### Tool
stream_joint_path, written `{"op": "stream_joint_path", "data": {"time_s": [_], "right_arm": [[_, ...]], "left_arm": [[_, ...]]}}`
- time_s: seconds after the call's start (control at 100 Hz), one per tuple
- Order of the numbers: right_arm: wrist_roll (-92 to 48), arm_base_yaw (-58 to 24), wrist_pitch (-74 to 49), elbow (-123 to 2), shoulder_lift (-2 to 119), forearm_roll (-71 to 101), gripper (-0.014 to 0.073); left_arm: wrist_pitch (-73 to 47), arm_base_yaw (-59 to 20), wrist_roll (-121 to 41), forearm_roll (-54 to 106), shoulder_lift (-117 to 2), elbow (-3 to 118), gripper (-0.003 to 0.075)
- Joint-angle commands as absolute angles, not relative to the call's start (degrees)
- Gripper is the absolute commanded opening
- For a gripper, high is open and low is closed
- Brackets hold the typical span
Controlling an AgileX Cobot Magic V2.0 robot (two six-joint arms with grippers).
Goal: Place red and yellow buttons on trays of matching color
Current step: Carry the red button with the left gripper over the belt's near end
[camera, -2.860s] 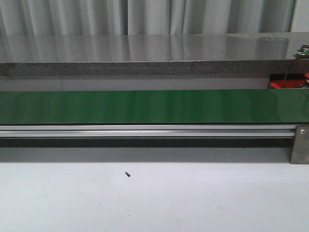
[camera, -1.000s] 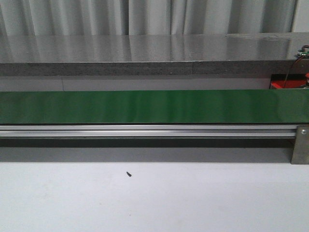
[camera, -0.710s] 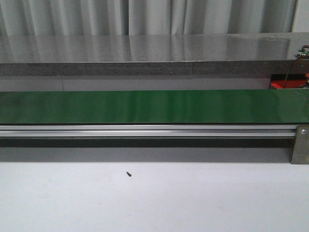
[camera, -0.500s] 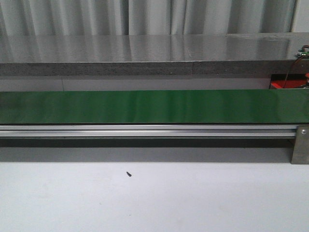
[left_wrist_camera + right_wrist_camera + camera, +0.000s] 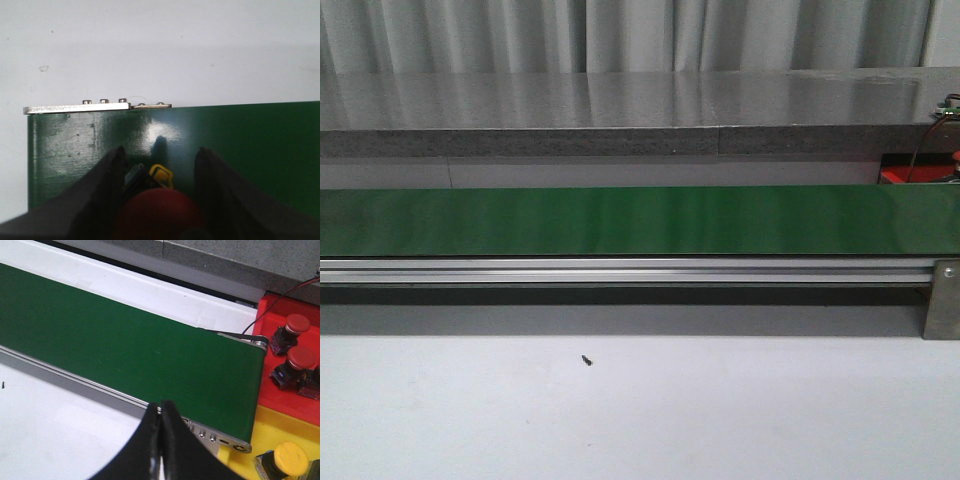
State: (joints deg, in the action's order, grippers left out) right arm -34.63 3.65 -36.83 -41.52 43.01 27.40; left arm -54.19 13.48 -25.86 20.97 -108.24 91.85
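In the left wrist view a red button point(image 5: 157, 212) with a black and yellow base sits between the fingers of my left gripper point(image 5: 158, 152), which is shut on it just above the end of the green belt point(image 5: 250, 145). My right gripper point(image 5: 161, 405) is shut and empty, hanging over the white table beside the belt's other end. Past that end lies a red tray point(image 5: 282, 396) with three red buttons point(image 5: 297, 324) point(image 5: 301, 358) on it. Next to it a yellow tray point(image 5: 280, 426) carries a yellow button point(image 5: 290, 457). Neither gripper shows in the front view.
The green belt point(image 5: 620, 220) runs across the front view with nothing on it, an aluminium rail point(image 5: 620, 270) along its near side. A small black screw point(image 5: 586, 360) lies on the white table. A grey stone ledge point(image 5: 620, 140) stands behind. The red tray's corner point(image 5: 898, 176) shows at the far right.
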Motion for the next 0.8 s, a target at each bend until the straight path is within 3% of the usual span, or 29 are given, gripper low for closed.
{"op": "stream_joint_path", "data": {"time_s": [0.0, 0.79], "right_arm": [[-34.8, 4.0, -33.1, -42.8, 42.7, 28.6, -0.0068], [-34.8, 4.0, -33.1, -42.8, 42.7, 28.6, -0.0068]], "left_arm": [[-51.6, 13.6, -26.0, 22.2, -105.0, 93.2, 0.0061], [-50.6, 15.2, -25.9, 22.2, -105.0, 93.2, 0.0061]]}}
